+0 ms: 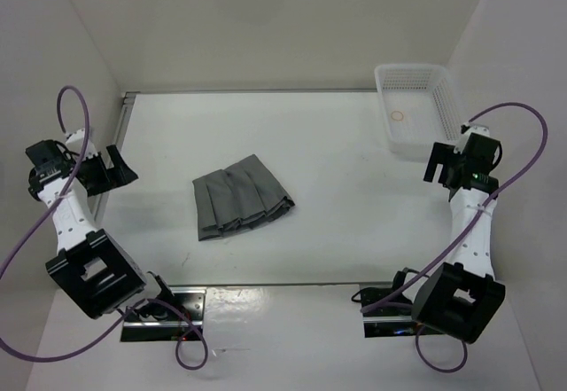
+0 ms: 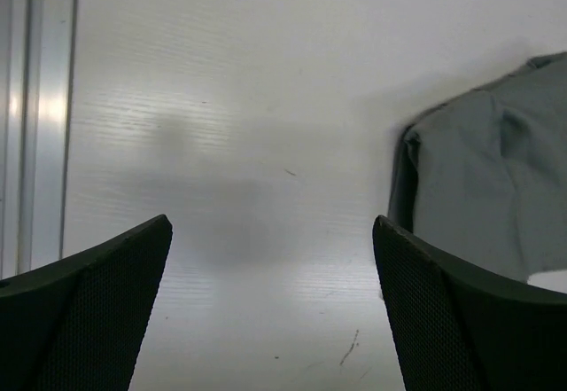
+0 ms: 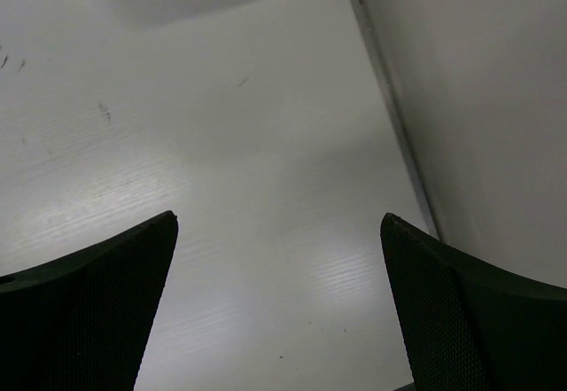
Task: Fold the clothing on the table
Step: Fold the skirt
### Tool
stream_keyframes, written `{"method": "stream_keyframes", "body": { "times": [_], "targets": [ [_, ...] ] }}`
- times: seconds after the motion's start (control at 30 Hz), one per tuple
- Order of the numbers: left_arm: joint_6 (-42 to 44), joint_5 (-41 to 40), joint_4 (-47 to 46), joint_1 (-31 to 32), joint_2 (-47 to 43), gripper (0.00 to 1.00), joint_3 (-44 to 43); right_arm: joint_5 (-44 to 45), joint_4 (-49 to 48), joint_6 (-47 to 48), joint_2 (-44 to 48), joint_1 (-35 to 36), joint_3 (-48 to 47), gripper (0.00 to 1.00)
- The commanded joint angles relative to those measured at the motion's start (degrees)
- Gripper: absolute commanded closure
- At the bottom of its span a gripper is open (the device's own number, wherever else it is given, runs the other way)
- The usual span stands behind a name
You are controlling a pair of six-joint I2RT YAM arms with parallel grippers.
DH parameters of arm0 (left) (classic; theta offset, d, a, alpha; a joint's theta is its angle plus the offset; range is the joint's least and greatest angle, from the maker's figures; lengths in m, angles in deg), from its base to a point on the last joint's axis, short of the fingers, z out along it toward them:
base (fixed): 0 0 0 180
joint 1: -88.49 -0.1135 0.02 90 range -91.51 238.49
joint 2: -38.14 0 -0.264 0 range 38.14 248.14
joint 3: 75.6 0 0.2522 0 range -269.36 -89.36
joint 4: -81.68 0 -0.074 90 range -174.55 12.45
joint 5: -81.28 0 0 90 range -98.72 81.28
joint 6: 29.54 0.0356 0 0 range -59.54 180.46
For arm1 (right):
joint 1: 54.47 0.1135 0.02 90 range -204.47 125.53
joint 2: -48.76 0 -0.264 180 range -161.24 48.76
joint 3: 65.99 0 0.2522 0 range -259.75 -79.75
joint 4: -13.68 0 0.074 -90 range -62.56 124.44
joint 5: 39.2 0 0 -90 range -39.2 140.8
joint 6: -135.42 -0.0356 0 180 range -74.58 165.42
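skirt [image 1: 241,198] lies flat on the tabletop [image 1: 354,187], folded into a compact pleated block, nothing touching it; left hand [image 1: 113,169] sits well off to the skirt's left by the metal rail, jaws spread wide and empty, its wrist view showing bare white between the fingers [image 2: 97,311] with the skirt's edge just to one side; right hand [image 1: 440,162] well off to the skirt's right, likewise wide open, holding nothing; white mesh basket [image 1: 416,107] beyond it, far right of the skirt
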State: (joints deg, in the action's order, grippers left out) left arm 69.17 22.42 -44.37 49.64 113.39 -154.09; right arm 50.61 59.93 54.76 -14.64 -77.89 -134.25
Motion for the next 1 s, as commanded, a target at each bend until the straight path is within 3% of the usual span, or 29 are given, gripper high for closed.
{"method": "stream_keyframes", "body": {
  "times": [0.0,0.17,0.97],
  "targets": [
    [-1.61,0.76,-8.44,-3.94,-1.85,0.0,3.97,1.4,-6.74,-3.02,0.2,-1.98,0.87,0.01],
    [-0.89,2.79,-9.07,-7.2,-1.33,0.0,4.61,2.91,-7.97,-1.18,-1.9,-2.77,1.59,0.01],
    [0.17,3.32,-9.77,-7.2,-1.85,0.0,5.23,0.54,-7.44,-0.64,-3.66,-2.77,1.59,0.01]
  ]
}}
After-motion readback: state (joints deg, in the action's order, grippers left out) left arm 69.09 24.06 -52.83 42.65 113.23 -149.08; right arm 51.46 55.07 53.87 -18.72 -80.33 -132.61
